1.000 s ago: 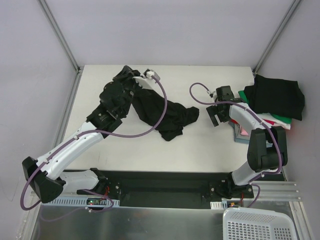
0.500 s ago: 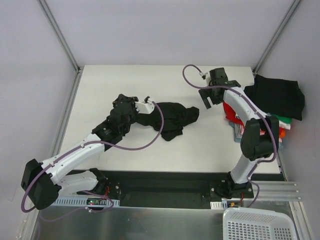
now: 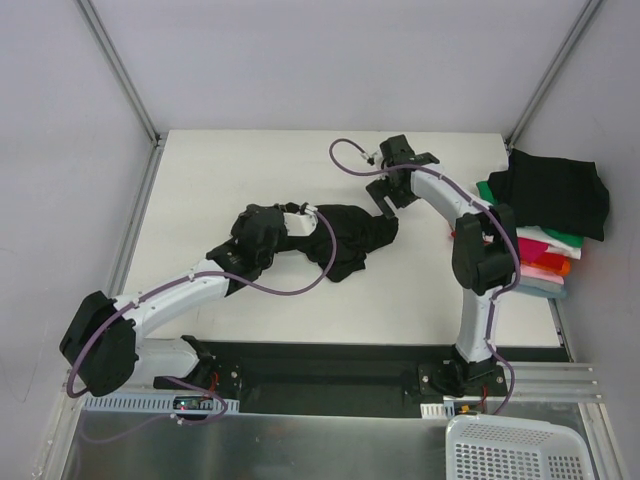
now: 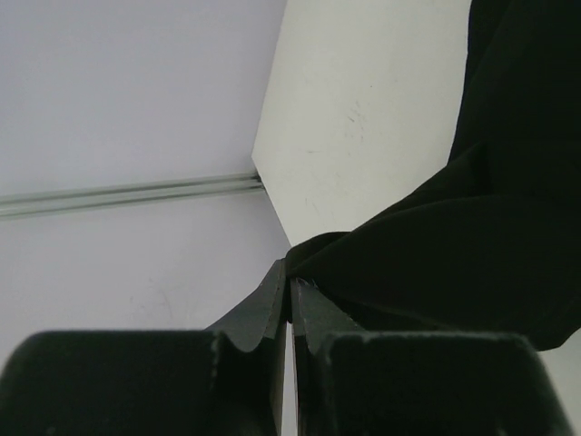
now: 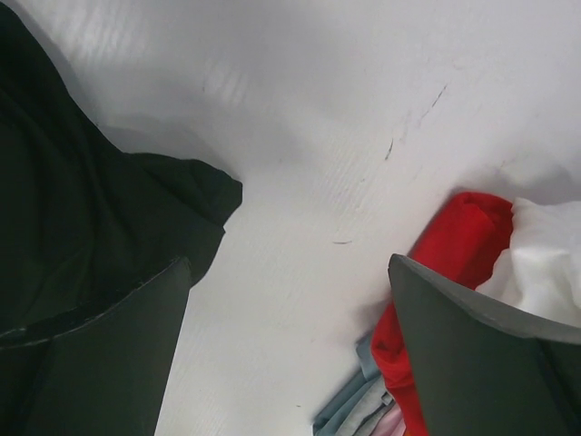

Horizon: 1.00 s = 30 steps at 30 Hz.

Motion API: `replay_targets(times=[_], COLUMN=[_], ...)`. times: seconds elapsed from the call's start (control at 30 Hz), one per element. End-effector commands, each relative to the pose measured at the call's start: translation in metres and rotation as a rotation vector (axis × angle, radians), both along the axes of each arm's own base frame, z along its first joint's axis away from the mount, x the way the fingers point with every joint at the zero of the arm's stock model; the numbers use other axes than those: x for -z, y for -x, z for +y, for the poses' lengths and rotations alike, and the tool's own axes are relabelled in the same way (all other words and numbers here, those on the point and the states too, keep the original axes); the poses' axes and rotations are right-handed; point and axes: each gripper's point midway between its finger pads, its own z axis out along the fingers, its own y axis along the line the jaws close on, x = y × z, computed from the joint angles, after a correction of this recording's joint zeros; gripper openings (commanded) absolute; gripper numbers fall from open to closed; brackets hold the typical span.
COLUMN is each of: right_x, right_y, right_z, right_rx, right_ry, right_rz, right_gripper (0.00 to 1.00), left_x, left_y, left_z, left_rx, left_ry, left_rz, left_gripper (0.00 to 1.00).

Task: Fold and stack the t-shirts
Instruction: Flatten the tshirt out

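While your left gripper stands clenched on an edge of the crumpled black t-shirt near the middle of the table, your right gripper hangs at the shirt's far right end, jaws spread wide and holding nothing. You have folded t-shirts stacked at the table's right edge, a black one on top.

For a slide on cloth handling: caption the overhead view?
Left tool shut on a crumpled black t-shirt, open right tool poised at its edge, folded shirts stacked at right.
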Motion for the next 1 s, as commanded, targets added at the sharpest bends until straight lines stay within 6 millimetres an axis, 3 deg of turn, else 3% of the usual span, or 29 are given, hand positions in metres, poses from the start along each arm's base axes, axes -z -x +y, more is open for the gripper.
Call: replay_targets(times=[0.0, 0.27, 0.47, 0.97], right_x=[-0.022, -0.024, -0.004, 0.02], right_y=[-0.009, -0.005, 0.01, 0.01], right_z=[0.014, 0.042, 0.065, 0.062], right_rx=[-0.043, -0.086, -0.12, -0.138], right_ry=[0.001, -0.058, -0.115, -0.097], right_rz=[-0.032, -0.005, 0.068, 0.108], right_gripper=[0.94, 0.88, 0.8, 0.71], left_x=[0.009, 0.019, 0.025, 0.029], left_y=[0.0, 0.0, 0.003, 0.007], left_z=[0.002, 0.002, 0.004, 0.008], left_rx=[-0.031, -0.039, -0.04, -0.045], left_ry=[0.015, 0.0, 0.001, -0.004], left_rz=[0.011, 0.032, 0.04, 0.048], left_gripper=[0.0, 0.0, 0.0, 0.0])
